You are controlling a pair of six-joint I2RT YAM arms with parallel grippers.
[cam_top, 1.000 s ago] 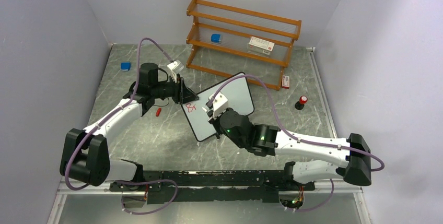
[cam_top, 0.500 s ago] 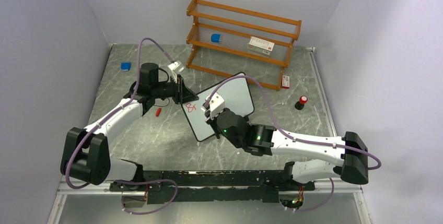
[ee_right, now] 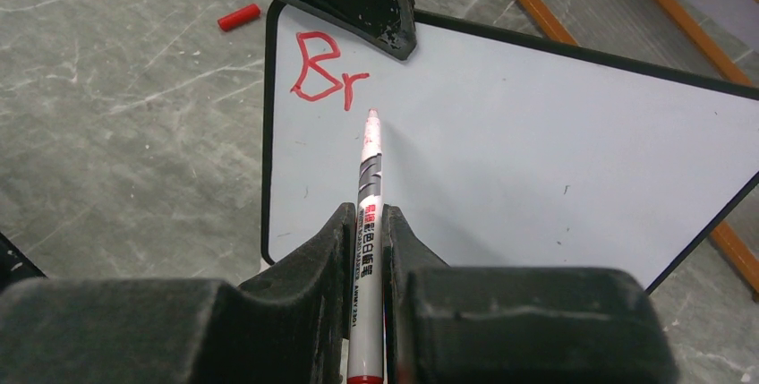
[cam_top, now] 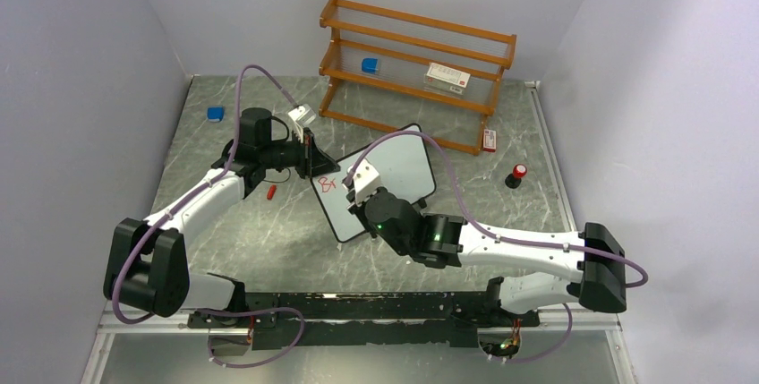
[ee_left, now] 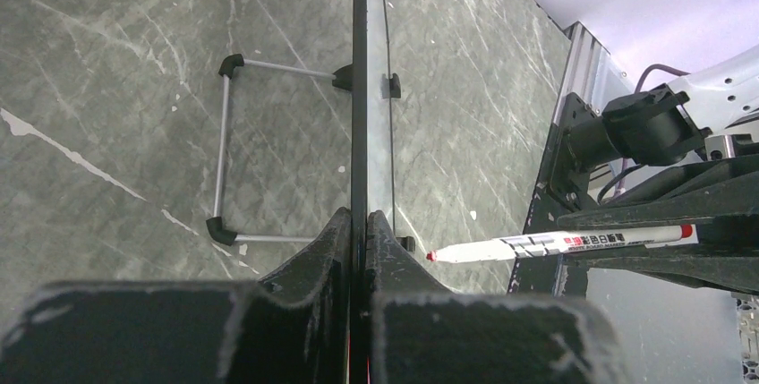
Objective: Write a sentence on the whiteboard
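Grey marble-veined tabletop (cam_top: 268, 241), matte. Whiteboard (cam_top: 407, 162): glossy white rectangle, rounded corners, thin black frame, propped on a bent wire stand (ee_left: 224, 151) with black feet. Slatted orange-brown wooden shelf (cam_top: 416, 19) stands just behind the whiteboard. Left gripper (ee_left: 358, 221): 2 scuffed black fingers pinched onto the whiteboard's edge. Right gripper (ee_right: 365, 216): clamped around a slim white marker (ee_right: 369, 165), its red tip just beside red "Br" (ee_right: 320, 71) near the whiteboard's corner; contact with the face unclear. Small red cylindrical cap (ee_right: 239, 17) lies just left of the whiteboard.
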